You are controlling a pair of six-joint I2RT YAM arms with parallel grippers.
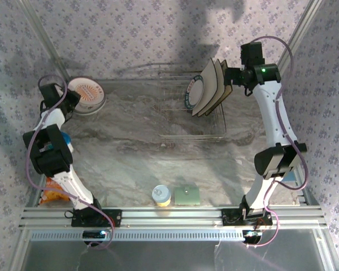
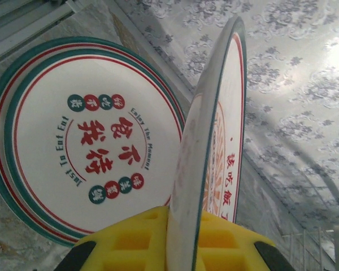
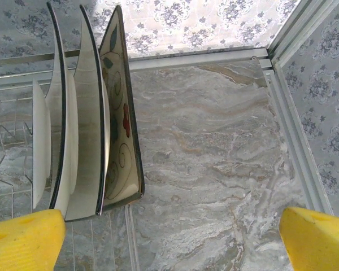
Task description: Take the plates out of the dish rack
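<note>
**Unloading in progress: one plate carried to the stack, the next approached**

Near edge of the table (image 1: 118, 164): a green pad (image 1: 187, 195) and a yellow-lidded jar (image 1: 161, 195) sit well apart from the work.

Mid-table, right: the dish rack (image 1: 175, 121) holds a teal-rimmed plate (image 1: 190, 95) and the square plates (image 3: 82, 124) on edge, with the flower-printed plate (image 3: 120, 118) outermost. The right gripper (image 3: 169, 240) is released, jaws wide, just beside them. It should straddle the outermost rim alone.

Far left: the left gripper (image 2: 181, 243) is clenched on the rim of a round plate (image 2: 212, 141), held tilted, face up, over the stack of round plates (image 2: 73, 141). The plate is best tilted flat and centred over the stack before release.

Whether the held plate touches the stack cannot be judged. The stack's count, and how the racked plates seat in the wires, are hard to make out.
</note>
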